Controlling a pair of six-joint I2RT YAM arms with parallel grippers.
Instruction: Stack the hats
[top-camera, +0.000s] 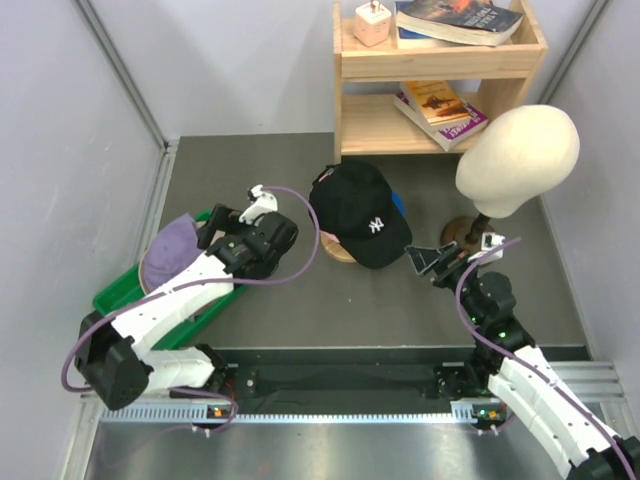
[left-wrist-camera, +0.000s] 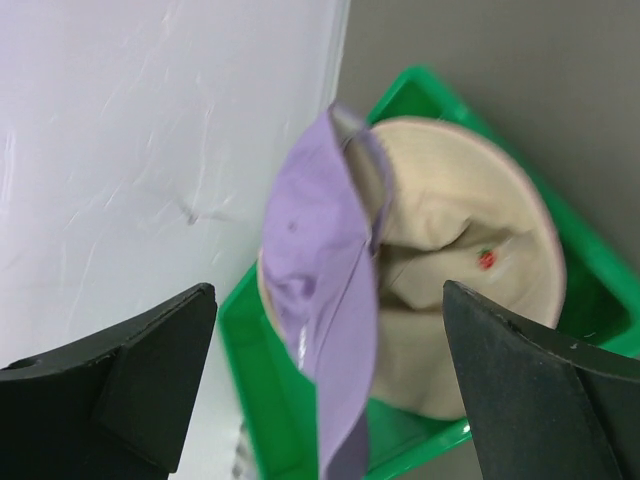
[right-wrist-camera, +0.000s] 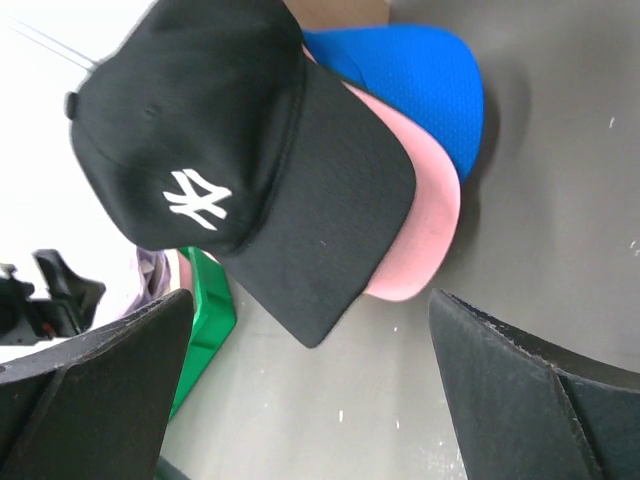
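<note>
Right of the green tray (top-camera: 110, 296), three are stacked: black cap (top-camera: 362, 212), pink cap (right-wrist-camera: 428, 215), blue cap (right-wrist-camera: 420, 85). Inside it two are seen: lavender cap (left-wrist-camera: 320, 300), cream-lined hat (left-wrist-camera: 470, 225). The left gripper (left-wrist-camera: 328, 300) and right gripper (right-wrist-camera: 310, 300) are spread apart, empty.

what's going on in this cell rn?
Two arms are stacking hats. The black cap tops a stack over a pink cap and a blue cap, mid-table. The right gripper sits open and empty beside it. The left gripper hangs open over the lavender cap in the green tray, nothing grasped yet.
</note>
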